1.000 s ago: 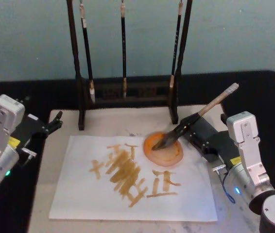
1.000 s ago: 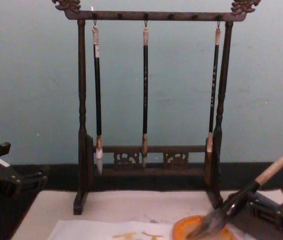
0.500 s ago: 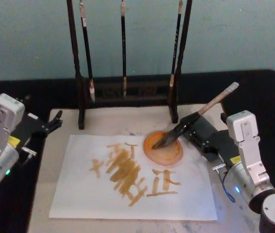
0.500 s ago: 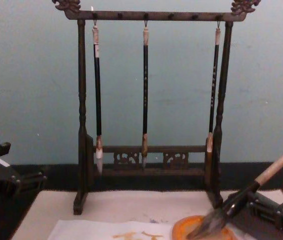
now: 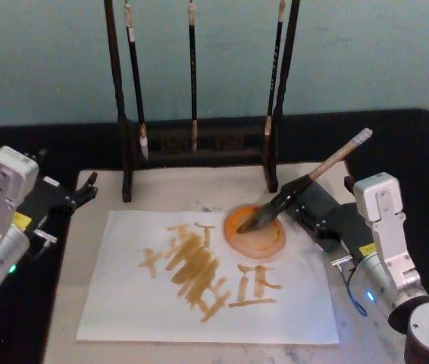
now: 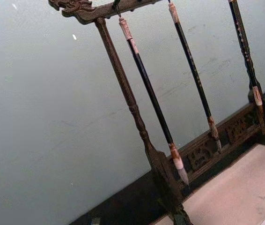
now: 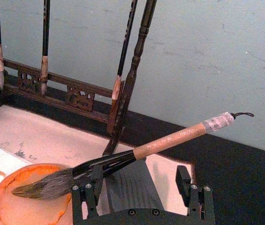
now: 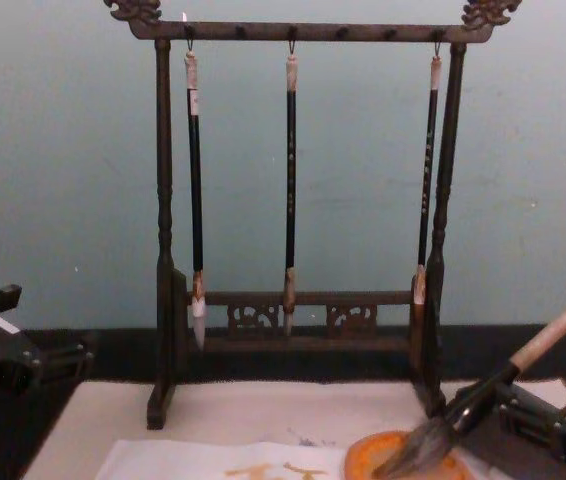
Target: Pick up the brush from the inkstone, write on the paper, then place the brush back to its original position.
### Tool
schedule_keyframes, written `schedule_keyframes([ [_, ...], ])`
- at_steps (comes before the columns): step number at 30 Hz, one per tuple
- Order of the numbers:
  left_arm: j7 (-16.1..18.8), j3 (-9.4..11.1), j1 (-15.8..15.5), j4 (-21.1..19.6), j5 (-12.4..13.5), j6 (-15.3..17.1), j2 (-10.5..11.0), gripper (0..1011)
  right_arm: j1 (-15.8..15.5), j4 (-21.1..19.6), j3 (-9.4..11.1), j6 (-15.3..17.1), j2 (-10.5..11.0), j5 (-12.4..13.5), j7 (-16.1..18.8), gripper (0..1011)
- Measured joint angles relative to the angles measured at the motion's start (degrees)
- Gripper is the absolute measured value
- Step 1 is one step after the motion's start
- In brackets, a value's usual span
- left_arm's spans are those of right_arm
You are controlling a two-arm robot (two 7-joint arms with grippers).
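Observation:
The brush [image 5: 305, 182] lies tilted, its bushy bristles [image 7: 43, 185] in the round orange inkstone [image 5: 256, 233] and its tan handle [image 7: 179, 137] slanting up to the right. My right gripper [image 5: 299, 214] sits low just right of the inkstone, open, its fingers [image 7: 83, 194] spread on either side below the brush's black section without clamping it. The white paper [image 5: 199, 284] with orange strokes lies in front of and under the inkstone. At the table's left edge, my left gripper [image 5: 86, 189] is parked and open.
A dark wooden rack [image 5: 199, 144] with three thin hanging brushes [image 8: 291, 180] stands behind the paper. A grey block [image 7: 128, 183] lies between my right gripper's fingers. The beige mat [image 5: 176, 189] lies under everything, with black table [image 5: 419, 152] around it.

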Motion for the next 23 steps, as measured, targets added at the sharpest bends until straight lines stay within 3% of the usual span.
schedule_keyframes([
  [23,0.0,0.0,0.0,0.0,0.0,0.0,0.0,1009,0.0,0.0,0.0,0.0,0.0,0.0,0.0,1000],
])
